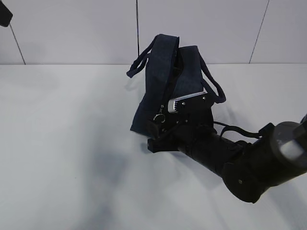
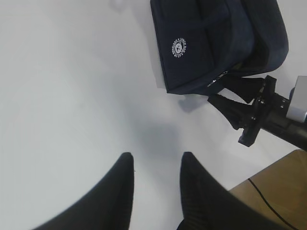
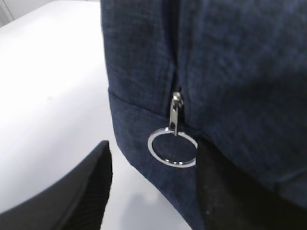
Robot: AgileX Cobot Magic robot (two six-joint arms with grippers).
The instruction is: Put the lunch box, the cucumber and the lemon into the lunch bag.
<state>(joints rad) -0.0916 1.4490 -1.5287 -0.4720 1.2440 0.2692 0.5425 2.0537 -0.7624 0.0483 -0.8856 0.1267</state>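
The dark navy lunch bag (image 1: 163, 81) stands mid-table with its handles drooping out to both sides. At its near end hangs the zipper's silver ring pull (image 3: 172, 148). My right gripper (image 3: 153, 146) is open at that end. Its right finger (image 3: 216, 191) rests against the fabric just beside the ring, and its left finger (image 3: 91, 187) stands clear over the table. In the exterior view this gripper (image 1: 158, 129) reaches in from the lower right. My left gripper (image 2: 157, 157) is open over bare table, well away from the lunch bag (image 2: 201, 43). The lunch box, cucumber and lemon are out of view.
A white table (image 1: 72, 143) runs back to a pale panelled wall. In the left wrist view a wooden surface (image 2: 283, 187) with a thin cable lies beyond the table's edge at the lower right. The right arm (image 1: 259, 163) fills the lower right.
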